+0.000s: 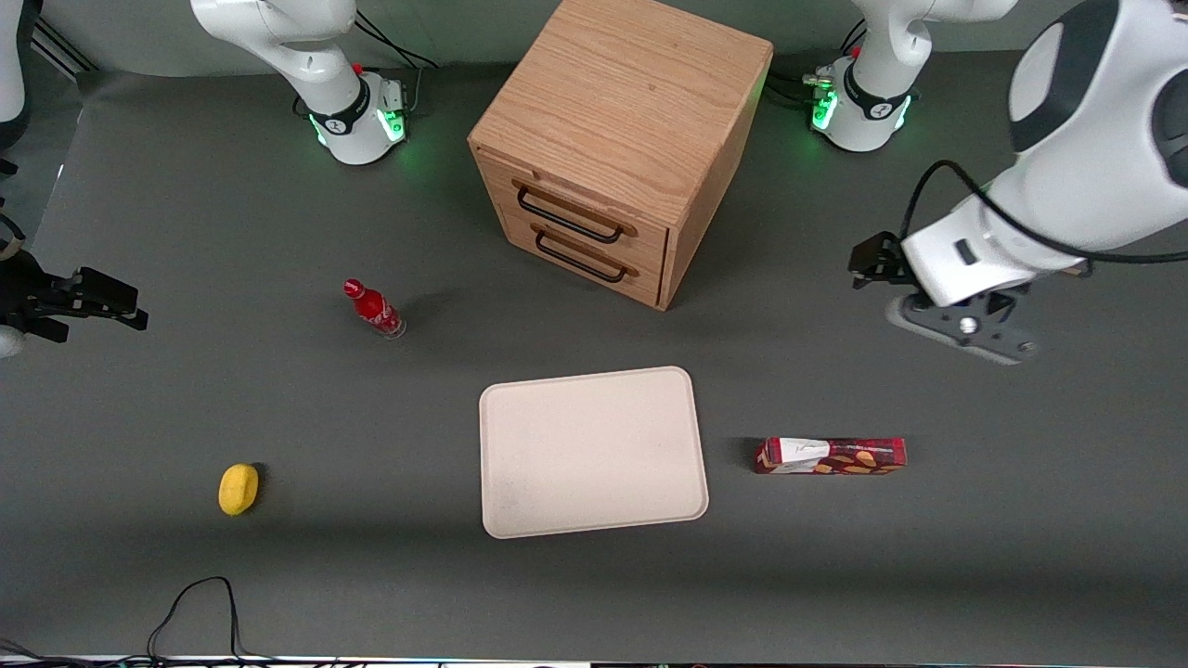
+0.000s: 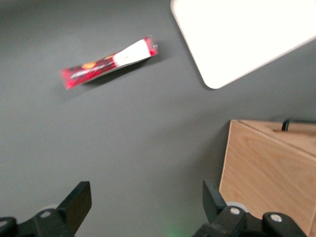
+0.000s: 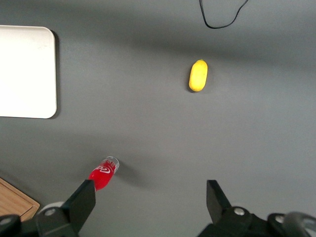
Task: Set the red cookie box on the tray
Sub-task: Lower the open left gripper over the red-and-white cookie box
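Observation:
The red cookie box [image 1: 831, 456] [image 2: 108, 62] lies flat on the dark table, a slim carton with a white patch at the end facing the tray. The cream tray [image 1: 594, 452] [image 2: 247, 34] [image 3: 24, 69] sits beside it, toward the parked arm's end, with nothing on it. My gripper [image 1: 965, 327] [image 2: 146, 202] hangs above the table, farther from the front camera than the box and apart from it. Its fingers [image 2: 79, 198] are open with only bare table between them.
A wooden two-drawer cabinet [image 1: 617, 139] [image 2: 269, 168] stands farther from the front camera than the tray. A small red bottle [image 1: 374, 308] [image 3: 102, 174] and a yellow oval object [image 1: 238, 488] [image 3: 198, 75] lie toward the parked arm's end. A black cable [image 1: 195, 603] loops at the near edge.

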You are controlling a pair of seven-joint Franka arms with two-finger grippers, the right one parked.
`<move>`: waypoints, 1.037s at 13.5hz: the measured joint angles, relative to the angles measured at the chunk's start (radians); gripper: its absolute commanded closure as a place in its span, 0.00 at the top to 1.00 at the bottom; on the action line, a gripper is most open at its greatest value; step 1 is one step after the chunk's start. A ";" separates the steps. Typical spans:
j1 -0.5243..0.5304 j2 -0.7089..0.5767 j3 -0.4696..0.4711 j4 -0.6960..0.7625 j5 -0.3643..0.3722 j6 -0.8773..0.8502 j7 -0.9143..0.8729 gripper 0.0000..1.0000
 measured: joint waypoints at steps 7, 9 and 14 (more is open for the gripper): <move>0.044 0.022 0.024 0.017 0.044 -0.007 0.821 1.00; 0.061 0.036 0.025 0.017 0.057 0.023 0.991 1.00; 0.130 0.085 0.023 0.019 0.057 0.059 1.268 1.00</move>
